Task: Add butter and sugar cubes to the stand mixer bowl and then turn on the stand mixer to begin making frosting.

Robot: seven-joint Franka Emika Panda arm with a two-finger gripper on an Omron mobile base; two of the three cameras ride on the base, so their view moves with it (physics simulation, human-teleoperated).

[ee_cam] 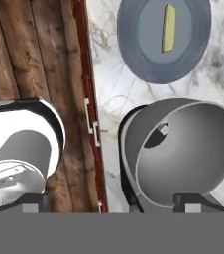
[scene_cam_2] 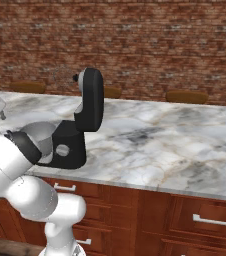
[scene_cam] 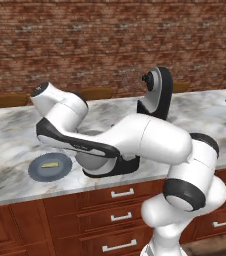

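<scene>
From the left, a flat blue-grey round plate [scene_cam: 49, 167] near the front edge of the marble desk [scene_cam: 15, 130] carries the small pale-yellow butter stick [scene_cam: 49, 163]. Beside it the white arm folds low over the deep grey metal mixer bowl [ee_cam: 183, 154], hand [ee_cam: 109, 203] spread wide, holding nothing. The black stand mixer [scene_cam_2: 80, 125] has its head tilted up; bare desk stretches to its right.

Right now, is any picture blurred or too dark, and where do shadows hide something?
Left base view: evenly lit, slightly soft; the arm covers most of the bowl, shading it. Right base view: clear; the black mixer shows little surface detail. Hand view: sharp; the butter on the plate is plain, and the bowl's inner wall darkens toward one side.
</scene>
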